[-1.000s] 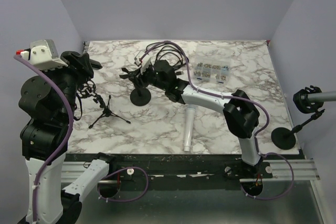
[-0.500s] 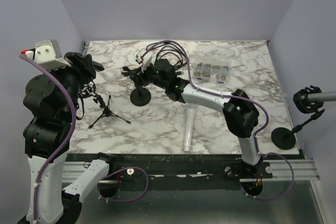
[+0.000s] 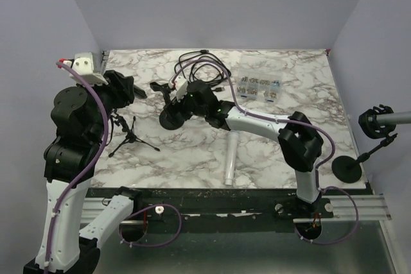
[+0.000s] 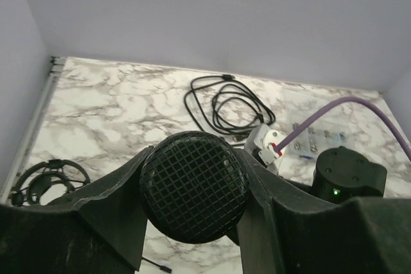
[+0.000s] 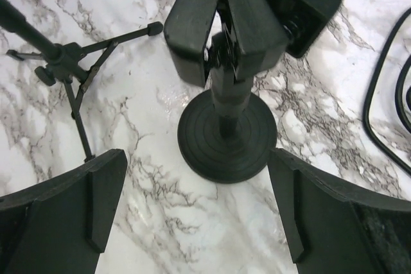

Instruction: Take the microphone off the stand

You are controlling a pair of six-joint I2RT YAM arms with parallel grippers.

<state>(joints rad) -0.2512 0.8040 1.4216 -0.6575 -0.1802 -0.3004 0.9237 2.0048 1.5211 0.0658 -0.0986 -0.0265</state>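
Reading the left wrist view first: left gripper (image 4: 194, 162) is clamped on the mic (image 4: 194, 187), with the mesh head squeezed between both fingers (image 4: 115, 210). Only the head shows. The mic body is hidden behind the fingers, so I can't tell where its lower end sits. A ring mount (image 4: 48, 181) sits lower left in that view, partly cut off by a finger and apart from the head.

From the top camera the left gripper is up off the table (image 3: 192, 152), above and just beyond the tripod (image 3: 130, 137). The mic is lost in black-on-black there and I can't pick it out. The tripod stands on its legs; its top is tucked under the left arm and hard to read.

Right gripper (image 5: 200, 206) has its fingers spread wide with nothing between them, looking down on the round stand (image 5: 226, 136). The stand's clip (image 5: 250, 11) is cut off at the top edge, and I can't tell whether it holds anything. In the top view the right gripper hangs over that stand and partly covers it.

Also on the table:
- coiled cable (image 3: 202, 65) at the back
- clear parts box (image 3: 259, 86), contents too small to tell
- white tube (image 3: 230, 157) lying near the front edge
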